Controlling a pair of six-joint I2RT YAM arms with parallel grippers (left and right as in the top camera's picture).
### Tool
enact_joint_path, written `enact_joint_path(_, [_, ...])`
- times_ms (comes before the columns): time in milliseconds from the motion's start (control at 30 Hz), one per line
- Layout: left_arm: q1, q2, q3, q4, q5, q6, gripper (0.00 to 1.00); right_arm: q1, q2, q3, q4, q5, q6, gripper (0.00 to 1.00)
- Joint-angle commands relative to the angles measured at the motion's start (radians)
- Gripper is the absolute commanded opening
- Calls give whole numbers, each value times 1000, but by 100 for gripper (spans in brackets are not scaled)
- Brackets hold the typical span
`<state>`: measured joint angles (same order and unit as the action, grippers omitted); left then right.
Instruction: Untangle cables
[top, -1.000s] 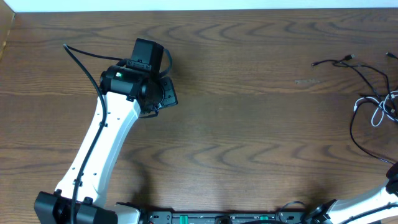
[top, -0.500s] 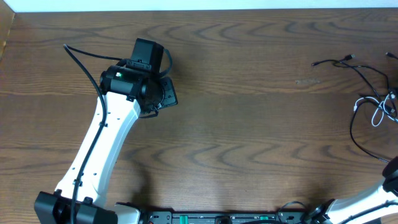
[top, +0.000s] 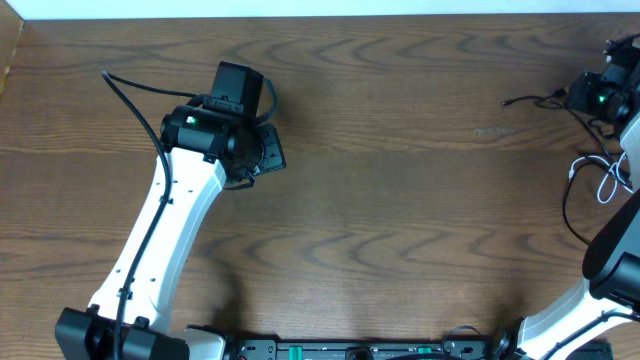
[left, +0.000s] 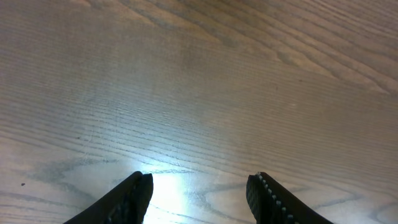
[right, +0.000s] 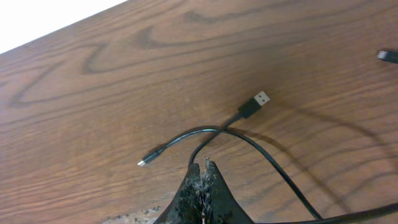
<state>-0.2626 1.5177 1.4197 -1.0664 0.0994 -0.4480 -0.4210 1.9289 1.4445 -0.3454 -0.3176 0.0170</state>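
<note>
The cables lie at the table's right edge: thin black cords (top: 566, 205) and a short looped white one (top: 606, 182). Two black ends reach left, one with a small plug (top: 510, 101). In the right wrist view, a black cord with a USB plug (right: 261, 98) crosses another ending in a small metal-tipped plug (right: 144, 162). My right gripper (right: 204, 165) is shut, its tips right at that crossing. The USB cord disappears behind the tips, and I cannot tell if it is pinched. My left gripper (left: 200, 186) hangs open over bare wood at the left (top: 262, 150).
The brown wooden table (top: 400, 200) has its white far edge along the top of the overhead view. Another dark plug end (right: 387, 56) lies at the right of the right wrist view. The left arm's own thick black wire (top: 130, 95) loops beside its wrist.
My right arm has swung up from the lower right corner to the upper right, over the black cable ends. The left arm has not moved.
</note>
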Motion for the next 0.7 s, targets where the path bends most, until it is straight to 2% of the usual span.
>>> enact_joint_path(0, [3,-6,-4,-3,-3,-1,54,3,34,0,2,103,5,1])
enact_joint_path(200, [3,-6,-4,-3,-3,-1,54,2,89,-1,-23,156,24,1])
enact_joint_path(467, [3,-6,-4,-5,-3,-1,54,-16,139,-1,-181,458,66,1])
enact_joint_path(667, [3,-6,-4,-7,-3,-1,54,-39,146,-1,-260,458,76,1])
